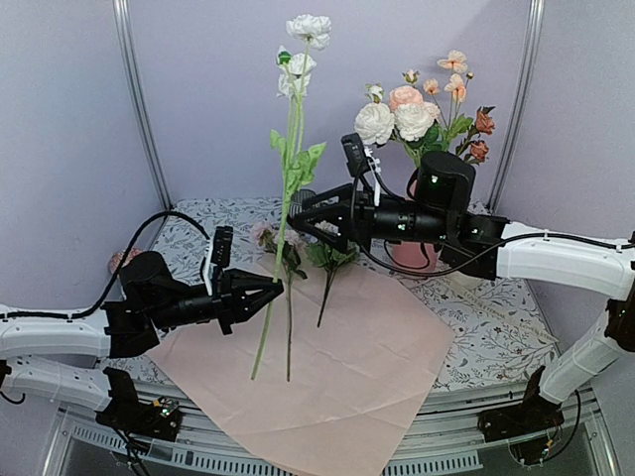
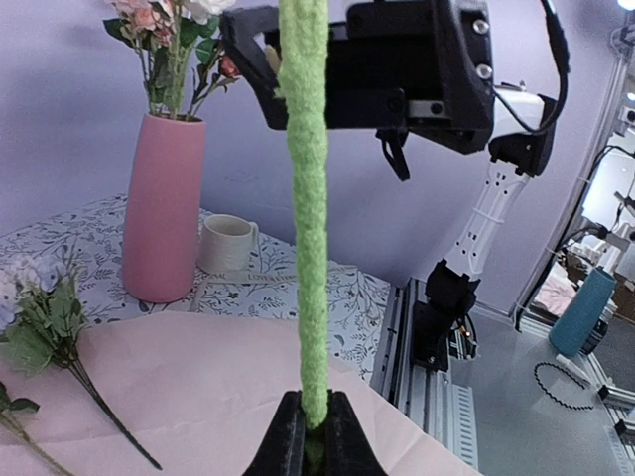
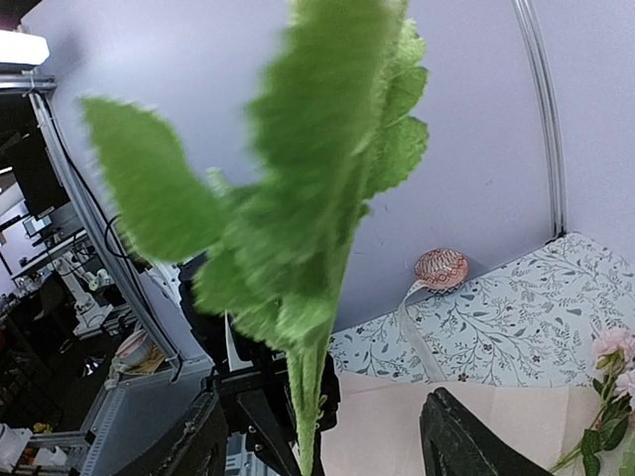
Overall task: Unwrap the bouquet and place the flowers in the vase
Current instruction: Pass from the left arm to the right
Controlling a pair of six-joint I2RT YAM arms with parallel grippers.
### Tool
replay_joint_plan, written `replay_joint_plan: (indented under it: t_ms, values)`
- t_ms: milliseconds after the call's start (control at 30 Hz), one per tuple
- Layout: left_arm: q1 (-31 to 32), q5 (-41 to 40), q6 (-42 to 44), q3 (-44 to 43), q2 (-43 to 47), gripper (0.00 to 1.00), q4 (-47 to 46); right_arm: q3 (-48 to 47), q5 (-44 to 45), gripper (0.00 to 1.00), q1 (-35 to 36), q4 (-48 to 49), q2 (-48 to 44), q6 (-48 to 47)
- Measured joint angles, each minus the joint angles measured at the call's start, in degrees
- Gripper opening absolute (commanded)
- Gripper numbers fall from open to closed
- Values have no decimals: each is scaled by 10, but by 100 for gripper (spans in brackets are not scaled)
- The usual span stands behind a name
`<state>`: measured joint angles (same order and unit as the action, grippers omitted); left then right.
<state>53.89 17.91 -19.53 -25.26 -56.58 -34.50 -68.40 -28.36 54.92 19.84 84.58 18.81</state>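
Observation:
A long green stem (image 2: 308, 228) with white blooms (image 1: 308, 30) on top stands upright over the pale pink paper (image 1: 337, 377). My left gripper (image 1: 270, 293) is shut on the low part of this stem, its fingertips (image 2: 293, 426) pinching it. Higher up, my right gripper (image 1: 300, 214) stands open, with the leafy stem (image 3: 310, 397) between its spread fingers (image 3: 466, 436) and touching neither. The pink vase (image 2: 164, 208) stands at the back right, with several flowers (image 1: 407, 114) in it. In the top view the vase (image 1: 409, 258) is mostly hidden by my right arm.
Two more flowers (image 1: 290, 260) (image 1: 332, 256) lie on the paper below my right gripper. A cream mug (image 2: 228, 243) stands beside the vase, with a cream ribbon (image 2: 238, 281) lying before it. A rounded red-patterned ornament (image 3: 440, 268) sits at the far left.

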Motion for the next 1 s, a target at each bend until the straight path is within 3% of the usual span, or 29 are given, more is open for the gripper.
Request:
replay_joint_plan:
  t_ms: [333, 600, 1000]
  values:
    - [10, 25, 24, -10, -19, 8, -5, -48, -16, 55, 3, -62, 30, -21]
    - [11, 27, 32, -10, -20, 8, -4, -54, -37, 40, 6, -66, 34, -22]
    - [12, 30, 35, -11, -23, 9, -4, -52, -65, 10, 6, -43, 38, -10]
